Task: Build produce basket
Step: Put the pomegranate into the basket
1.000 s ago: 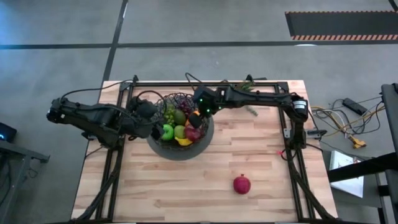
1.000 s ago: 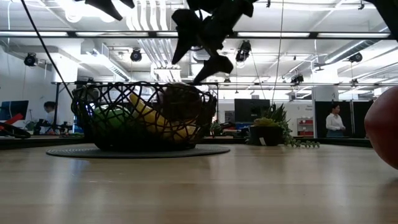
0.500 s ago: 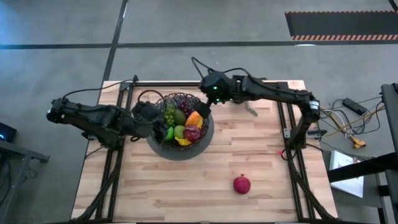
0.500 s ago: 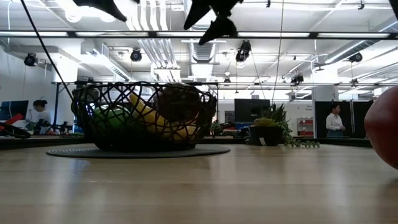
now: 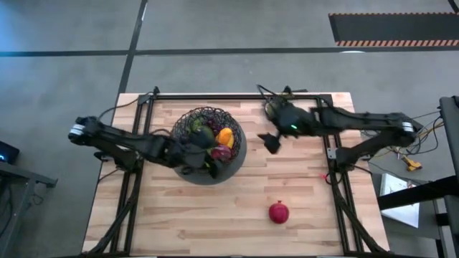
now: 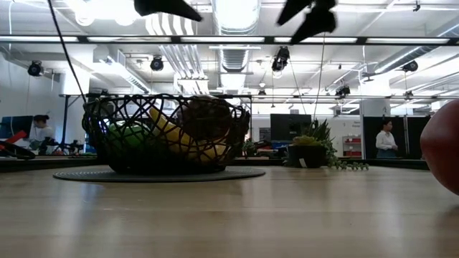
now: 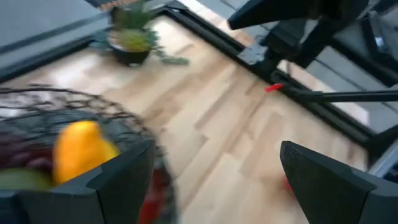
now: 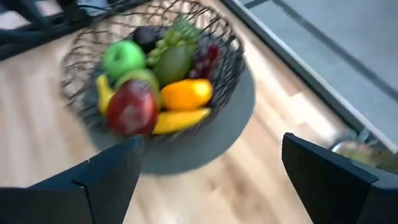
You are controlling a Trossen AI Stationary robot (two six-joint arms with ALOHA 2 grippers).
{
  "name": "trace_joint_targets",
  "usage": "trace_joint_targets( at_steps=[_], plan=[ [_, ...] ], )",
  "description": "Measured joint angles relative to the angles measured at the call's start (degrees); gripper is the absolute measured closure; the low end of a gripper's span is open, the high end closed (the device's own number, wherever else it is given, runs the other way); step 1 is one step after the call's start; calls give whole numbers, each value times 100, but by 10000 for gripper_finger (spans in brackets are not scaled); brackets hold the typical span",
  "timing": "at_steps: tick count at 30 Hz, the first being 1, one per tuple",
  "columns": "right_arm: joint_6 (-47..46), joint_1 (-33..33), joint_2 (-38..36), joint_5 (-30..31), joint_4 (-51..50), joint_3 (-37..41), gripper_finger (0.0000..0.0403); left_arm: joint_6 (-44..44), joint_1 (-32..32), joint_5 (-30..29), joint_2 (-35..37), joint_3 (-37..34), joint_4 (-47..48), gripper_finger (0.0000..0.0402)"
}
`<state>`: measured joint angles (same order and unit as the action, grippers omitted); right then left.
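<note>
The right gripper [image 5: 271, 142] has pulled back from the basket [image 5: 239, 157], fingers spread and empty, while the left gripper [image 5: 203, 163], also open, hangs over the fruit; the pomegranate [image 5: 279, 213] waits alone on the table [image 5: 179, 215].

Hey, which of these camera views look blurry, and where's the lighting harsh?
Both wrist views are motion-smeared: the basket and red apple look soft in the right wrist view, the orange piece in the left. The low view has glaring ceiling lights, and the pomegranate is cropped at its edge. The high view is sharp except for the moving arms.
</note>
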<state>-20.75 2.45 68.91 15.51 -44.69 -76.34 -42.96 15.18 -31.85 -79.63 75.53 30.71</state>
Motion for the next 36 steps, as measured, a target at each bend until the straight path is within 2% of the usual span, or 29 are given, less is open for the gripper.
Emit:
trace_joint_targets(
  at_steps=[5,10,14,19,24,31,36],
  plan=[
    [-639,-629,-1061,-4,-1,836,40,-14,2,100,-684,352,-638,72],
    [-1140,-1206,-1860,11,65,1486,40,-16,15,284,-1380,943,-660,72],
    [-1240,-1593,-2228,-6,133,1924,40,-14,59,387,-1884,1436,-651,72],
    [-1523,-2037,-2390,-103,177,2192,40,124,148,614,-2491,1944,-622,72],
    [-1586,-2338,-2375,-76,172,2280,40,957,226,975,-2912,2307,-598,72],
    [-1651,-2501,-2366,-105,128,2241,40,2168,306,1230,-3074,2527,-658,72],
    [-1880,-2559,-2481,-94,23,2241,40,2858,349,1915,-3074,2524,-697,72]
  ],
)
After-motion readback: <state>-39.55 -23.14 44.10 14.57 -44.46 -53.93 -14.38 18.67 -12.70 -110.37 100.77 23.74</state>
